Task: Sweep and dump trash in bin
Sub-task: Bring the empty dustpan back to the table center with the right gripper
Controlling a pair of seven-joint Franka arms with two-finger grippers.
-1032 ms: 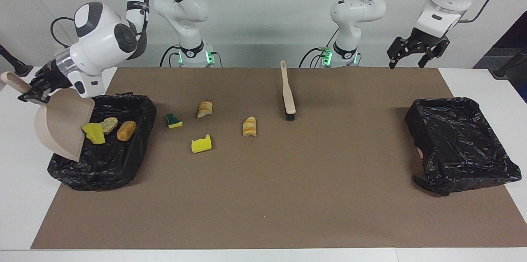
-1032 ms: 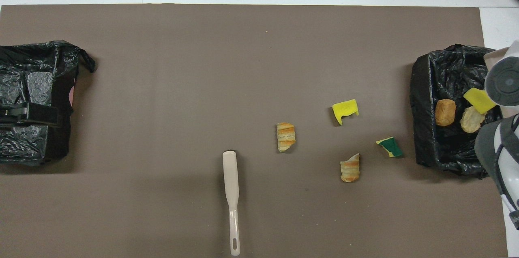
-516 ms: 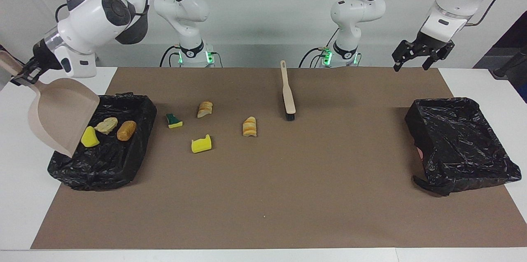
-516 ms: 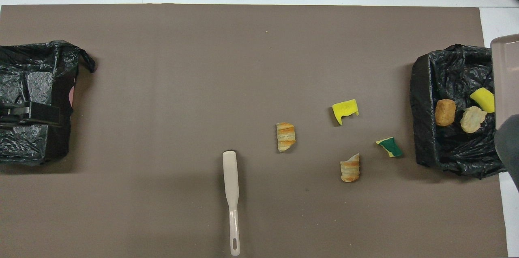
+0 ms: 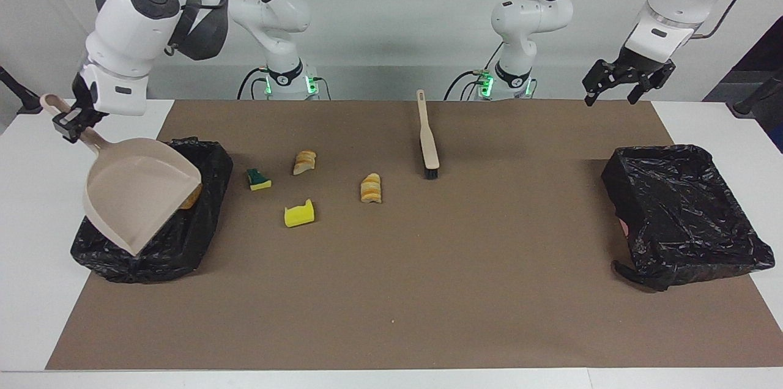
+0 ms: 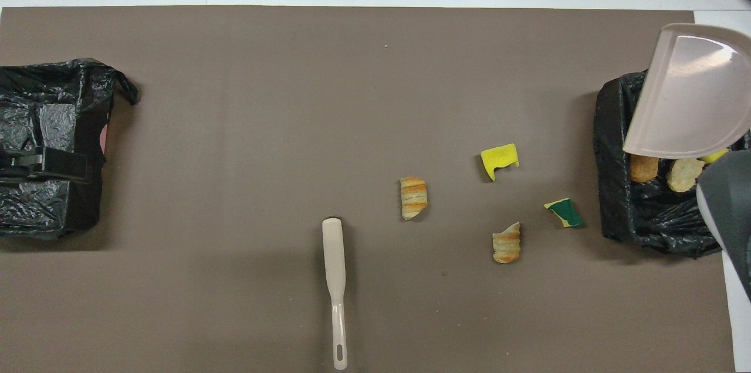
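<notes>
Three bits of trash sit in the black bin point(image 5: 183, 242) at the left of the facing view: a brown chunk point(image 6: 643, 167), a pale chunk point(image 6: 683, 174) and a yellow bit point(image 6: 714, 156), partly hid under the dustpan point(image 5: 137, 190). Four more bits lie on the brown mat point(image 5: 428, 291), mid-left of that view: a green-backed sponge bit point(image 5: 259, 179) just beside the bin, a bread bit point(image 5: 304, 162) above it in the frame, a yellow sponge bit point(image 5: 299, 214) lower, and a stripy bread bit point(image 5: 371, 188) toward the middle. The right gripper point(image 5: 68, 126), upper left, is clamped on the dustpan's handle; pan is tilted over the bin. The brush point(image 5: 427, 141) lies top-middle, alone. A 2nd black bin point(image 5: 685, 211) sits at the right. The left gripper point(image 5: 625, 84), upper right, is up in the air w/ fingers spread, holding nothing.
</notes>
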